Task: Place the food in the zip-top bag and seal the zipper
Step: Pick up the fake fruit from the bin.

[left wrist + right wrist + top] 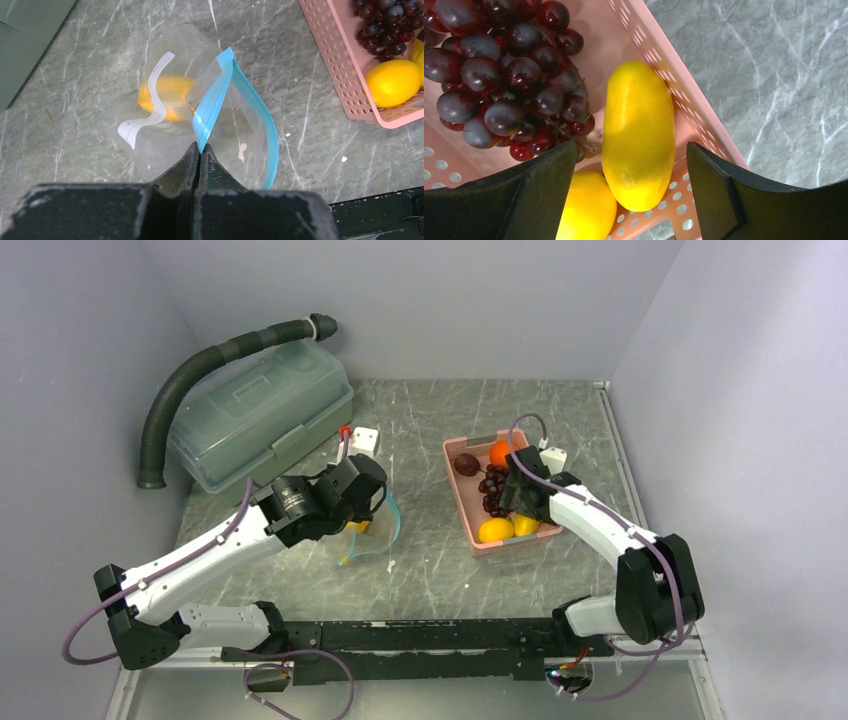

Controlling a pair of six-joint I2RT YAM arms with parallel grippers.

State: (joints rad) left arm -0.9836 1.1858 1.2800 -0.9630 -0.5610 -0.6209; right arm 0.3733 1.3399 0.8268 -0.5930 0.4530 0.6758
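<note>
Left end effector [200, 148] clenched on zipper [213, 100] | my right end effector [631, 146] released, straddling yellow mango [639, 125] in basket [659, 52]

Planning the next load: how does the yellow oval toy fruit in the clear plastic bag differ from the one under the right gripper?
The bagged yellow fruit lies inside the clear zip-top bag; the basket yellow fruit lies in the pink perforated basket. The open right gripper straddles the basket fruit; the left gripper clamps the bag's teal strip, not its fruit. Both are yellow.
</note>
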